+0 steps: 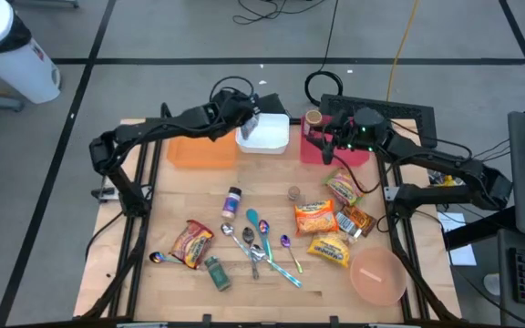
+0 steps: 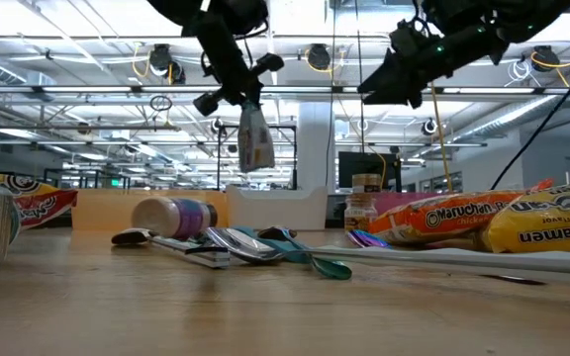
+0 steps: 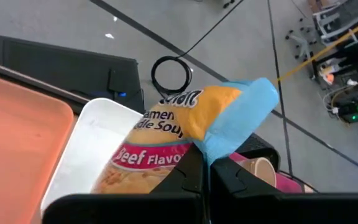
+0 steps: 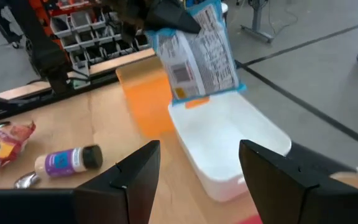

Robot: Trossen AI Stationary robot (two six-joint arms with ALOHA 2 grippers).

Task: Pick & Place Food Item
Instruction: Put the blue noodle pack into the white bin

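Observation:
My left gripper [image 1: 249, 117] is shut on a ramen packet [image 3: 179, 134] and holds it above the white bin [image 1: 264, 134] at the table's far middle. The packet also shows hanging in the low view [image 2: 255, 138] and in the right wrist view [image 4: 197, 53]. My right gripper [image 4: 194, 168] is open and empty, above the red bin [image 1: 331, 150], just right of the white bin [image 4: 229, 143]. My left gripper pinches the ramen packet by its blue sealed end [image 3: 229, 134] between its two fingers. The fingers come from above, slanting from the table's left. The packet hangs below the fingers [image 2: 240, 94], lifted clear over the white bin [image 3: 92, 143].
An orange bin [image 1: 203, 150] stands left of the white one. Several ramen and snack packets [image 1: 322, 219], spoons [image 1: 262, 246], spice jars [image 1: 233, 200], a pink bowl [image 1: 376, 276] and a chip bag [image 1: 190, 244] lie on the near half of the table.

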